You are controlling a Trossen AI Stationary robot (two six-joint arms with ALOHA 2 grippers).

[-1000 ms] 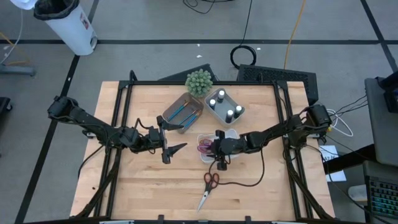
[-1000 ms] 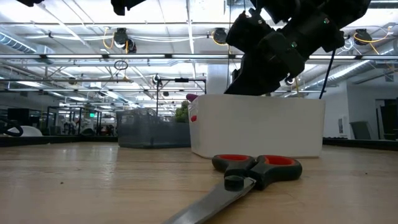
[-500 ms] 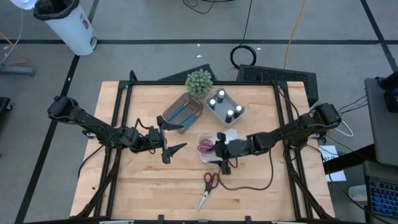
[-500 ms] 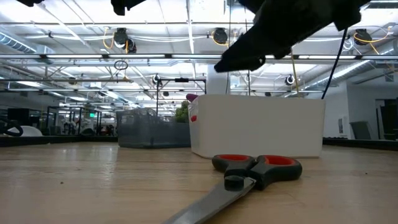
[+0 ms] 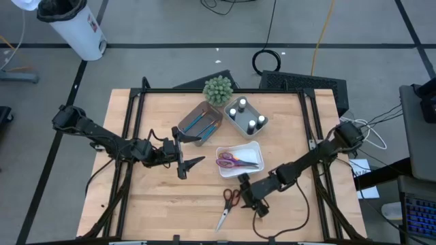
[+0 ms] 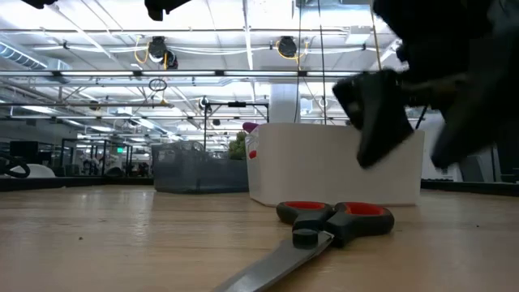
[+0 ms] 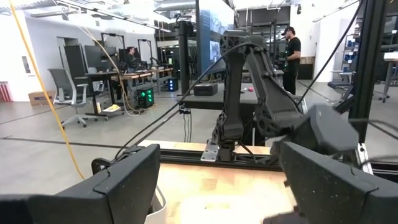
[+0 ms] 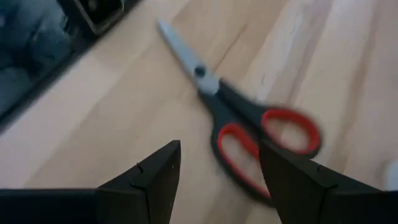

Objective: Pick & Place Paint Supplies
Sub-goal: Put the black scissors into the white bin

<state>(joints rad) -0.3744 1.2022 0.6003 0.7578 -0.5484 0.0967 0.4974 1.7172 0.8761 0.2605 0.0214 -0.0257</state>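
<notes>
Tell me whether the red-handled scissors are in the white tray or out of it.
Out. The red-handled scissors lie flat on the bare table, clear of the white tray; the right gripper hovers open beside them.

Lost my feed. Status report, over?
Right gripper open, empty, beside red scissors on table. Left gripper open, idle. Purple scissors in white tray. Path clear.

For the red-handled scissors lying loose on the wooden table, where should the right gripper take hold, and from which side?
Grip the red-handled scissors at the dark neck just behind the pivot, coming straight down from above. They lie flat and closed on the wooden table, and that neck looks like the narrowest part, so the fingers would probably straddle it across its width. The right gripper, open, hovers beside the red handle loops.
</notes>
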